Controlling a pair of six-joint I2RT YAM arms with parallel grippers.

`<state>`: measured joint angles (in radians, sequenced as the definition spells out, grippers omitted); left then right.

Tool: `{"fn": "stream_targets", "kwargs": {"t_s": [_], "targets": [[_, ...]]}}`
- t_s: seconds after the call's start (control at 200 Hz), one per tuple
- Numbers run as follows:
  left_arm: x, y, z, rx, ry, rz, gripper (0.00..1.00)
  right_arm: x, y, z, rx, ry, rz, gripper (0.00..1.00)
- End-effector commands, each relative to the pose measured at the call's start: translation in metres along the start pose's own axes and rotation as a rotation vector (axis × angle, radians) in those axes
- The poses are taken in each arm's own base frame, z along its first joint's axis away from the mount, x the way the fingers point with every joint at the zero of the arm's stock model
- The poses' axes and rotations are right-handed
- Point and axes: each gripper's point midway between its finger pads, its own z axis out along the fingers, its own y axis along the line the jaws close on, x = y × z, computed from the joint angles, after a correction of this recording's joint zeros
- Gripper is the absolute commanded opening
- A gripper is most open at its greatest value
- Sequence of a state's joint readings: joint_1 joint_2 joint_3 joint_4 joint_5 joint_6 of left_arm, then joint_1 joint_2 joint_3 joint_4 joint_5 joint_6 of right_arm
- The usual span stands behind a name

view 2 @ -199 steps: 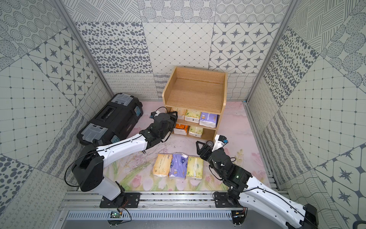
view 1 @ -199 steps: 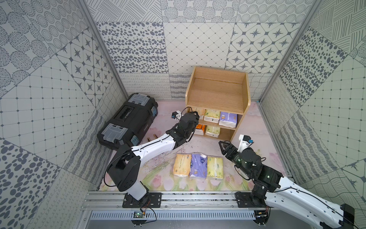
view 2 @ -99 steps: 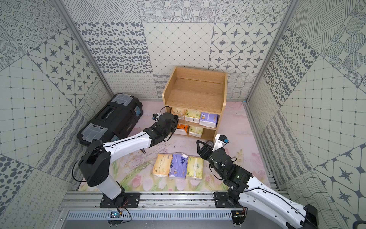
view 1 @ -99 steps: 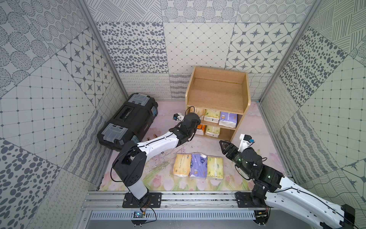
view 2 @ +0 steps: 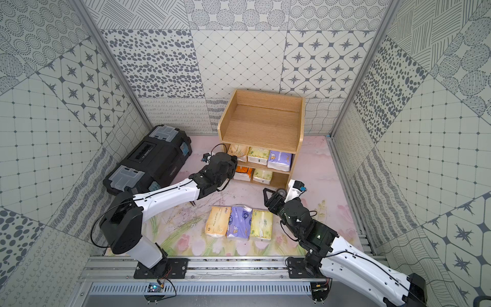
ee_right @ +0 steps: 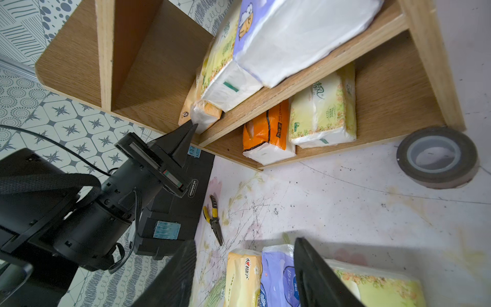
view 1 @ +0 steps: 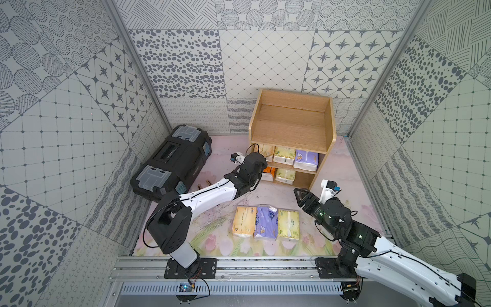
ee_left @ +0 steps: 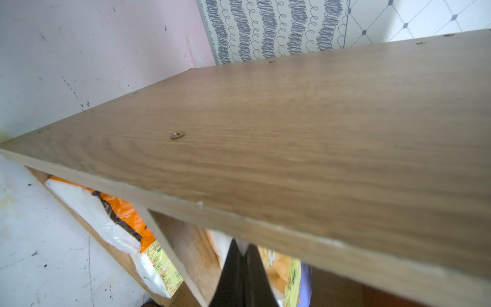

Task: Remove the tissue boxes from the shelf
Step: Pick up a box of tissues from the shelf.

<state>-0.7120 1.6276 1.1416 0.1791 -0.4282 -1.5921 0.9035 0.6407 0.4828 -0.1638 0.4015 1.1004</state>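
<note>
Left gripper [ee_right: 190, 127] pinched shut on end wrap of pale orange pack [ee_right: 203, 115], probably film only. Light, squashy, slick: grab across body. Right gripper [view 1: 301, 196] half open, empty.

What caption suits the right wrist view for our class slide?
Left gripper shut at the end of an orange-cream tissue pack on the shelf; right gripper open.

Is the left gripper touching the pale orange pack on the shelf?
Touching. Right wrist view: left gripper tips pinched shut on the pale orange pack.
</note>
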Motion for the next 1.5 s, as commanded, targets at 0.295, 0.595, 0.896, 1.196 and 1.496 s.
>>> {"fn": "stream_targets", "kwargs": {"t_s": [0.295, 0.595, 0.896, 1.196, 1.496], "targets": [[-0.003, -0.004, -0.046, 0.103, 0.038, -0.01, 0.0, -0.007, 0.075, 0.034, -0.141, 0.024, 0.053, 0.78], [0.0, 0.005, -0.075, 0.118, 0.069, 0.003, 0.0, -0.01, 0.082, 0.076, -0.115, 0.003, 0.116, 0.97], [-0.003, 0.023, -0.09, 0.106, 0.089, -0.02, 0.0, -0.003, 0.084, 0.125, -0.094, 0.052, 0.183, 0.93], [0.003, 0.038, -0.098, 0.097, 0.114, -0.043, 0.0, 0.007, 0.089, 0.161, -0.101, 0.107, 0.227, 0.75], [0.006, 0.048, -0.104, 0.079, 0.116, -0.065, 0.0, 0.013, 0.09, 0.173, -0.119, 0.123, 0.24, 0.49]]}}
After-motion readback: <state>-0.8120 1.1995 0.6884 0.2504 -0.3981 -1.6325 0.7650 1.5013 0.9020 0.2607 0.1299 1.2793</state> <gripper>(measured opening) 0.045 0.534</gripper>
